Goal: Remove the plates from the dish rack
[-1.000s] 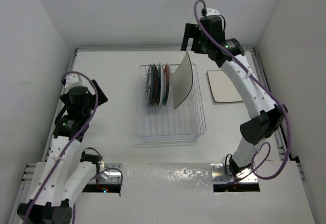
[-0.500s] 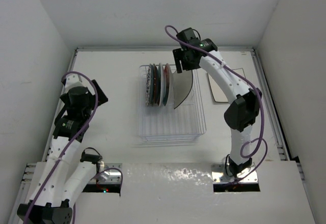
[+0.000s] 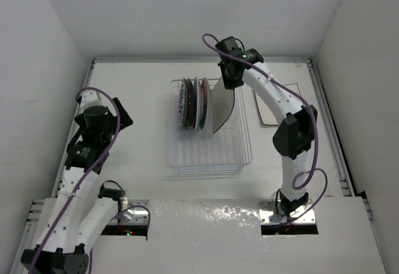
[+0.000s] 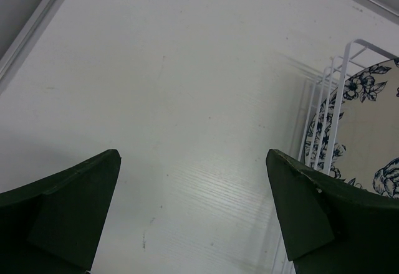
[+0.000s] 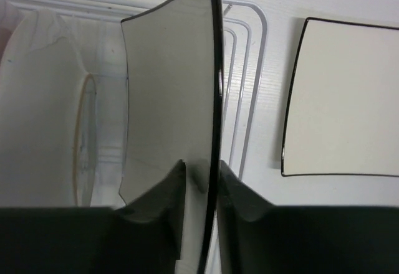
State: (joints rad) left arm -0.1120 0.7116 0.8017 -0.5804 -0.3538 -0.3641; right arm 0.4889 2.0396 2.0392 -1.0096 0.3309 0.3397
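Observation:
The see-through wire dish rack stands mid-table. Round plates, red, teal and floral, stand on edge at its back left. To their right a pale square dark-rimmed plate leans upright. My right gripper sits at its far top edge. In the right wrist view the gripper is shut on this square plate, one finger on each face of the dark rim. My left gripper hovers left of the rack, open and empty; the floral plate shows behind the rack wires.
Another pale square dark-rimmed plate lies flat on the table right of the rack, also in the right wrist view. White walls enclose the table on three sides. Both arm bases sit at the near edge.
My right arm swung left from the back wall down onto the leaning square plate's top edge, and its jaws closed on the rim. The left arm has not moved.

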